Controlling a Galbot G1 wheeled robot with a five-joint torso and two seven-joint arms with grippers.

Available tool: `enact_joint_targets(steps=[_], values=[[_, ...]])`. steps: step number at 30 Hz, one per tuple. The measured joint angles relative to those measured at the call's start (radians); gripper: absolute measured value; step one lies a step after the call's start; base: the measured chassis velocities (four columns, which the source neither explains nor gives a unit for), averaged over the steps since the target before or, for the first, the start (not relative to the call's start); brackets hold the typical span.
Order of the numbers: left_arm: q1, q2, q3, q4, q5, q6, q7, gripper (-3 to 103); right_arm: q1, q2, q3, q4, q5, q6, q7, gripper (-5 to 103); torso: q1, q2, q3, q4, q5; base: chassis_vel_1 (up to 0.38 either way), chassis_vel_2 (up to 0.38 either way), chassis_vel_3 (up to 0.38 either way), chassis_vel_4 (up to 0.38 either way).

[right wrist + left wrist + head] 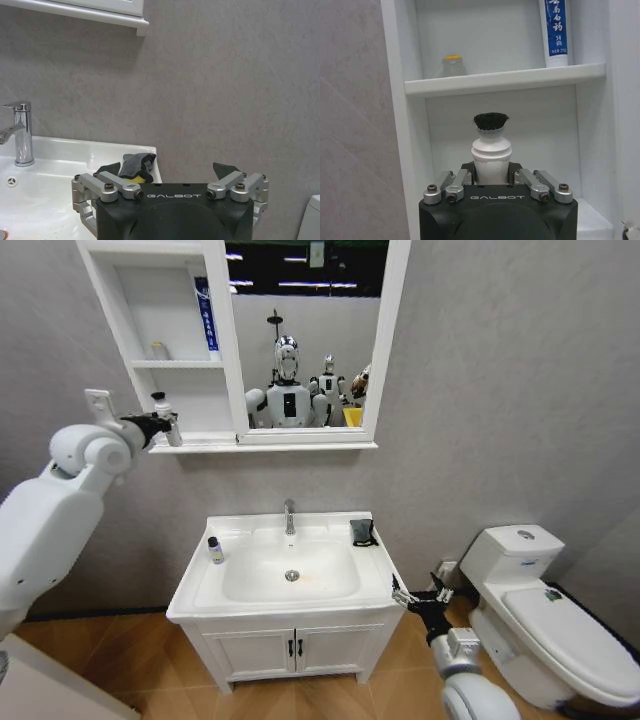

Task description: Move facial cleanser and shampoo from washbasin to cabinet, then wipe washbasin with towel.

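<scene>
Left gripper [492,186] grips white bottle [491,159] at cabinet [505,80]; head view shows towel [363,532].

Grey wall [500,390]; wooden floor [120,650]; white toilet [545,615].

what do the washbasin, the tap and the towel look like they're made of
Washbasin: likely glazed ceramic, white and glossy with soft highlights. Tap: chrome-finished metal by its mirror-like shine. Towel: soft dark grey cloth, matte and crumpled in folds; fibre cannot be told.
</scene>
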Motion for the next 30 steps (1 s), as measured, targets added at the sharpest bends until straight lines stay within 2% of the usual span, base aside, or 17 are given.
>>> enact_joint_targets(steps=[5, 10, 17, 30], values=[[-0.092, -0.076, 0.051, 0.128, 0.061, -0.021, 0.021, 32, 0.0, 0.0, 0.002, -0.009, 0.001, 0.009, 0.0, 100, 0.0, 0.0, 0.0, 0.0, 0.0003, 0.0, 0.0, 0.0, 0.0], [-0.119, -0.131, 0.063, 0.224, 0.128, -0.047, 0.036, 32, -0.003, 0.001, 0.002, -0.021, 0.002, 0.021, -0.002, 100, 0.0, 0.0, 0.0, -0.0004, 0.0003, 0.0, 0.0, 0.0, 0.0], [-0.107, -0.138, 0.056, 0.283, 0.164, -0.07, 0.04, 32, 0.009, -0.014, 0.007, -0.028, 0.019, 0.023, -0.003, 100, 0.0, 0.0, 0.0, 0.0002, 0.0, 0.0, 0.0, 0.0, 0.0], [-0.09, -0.178, 0.037, 0.3, 0.187, -0.097, 0.025, 32, 0.02, -0.016, 0.001, -0.05, 0.021, 0.037, -0.018, 100, 0.0, 0.0, 0.0, 0.0, 0.0002, 0.0, 0.0, 0.0, 0.0]])
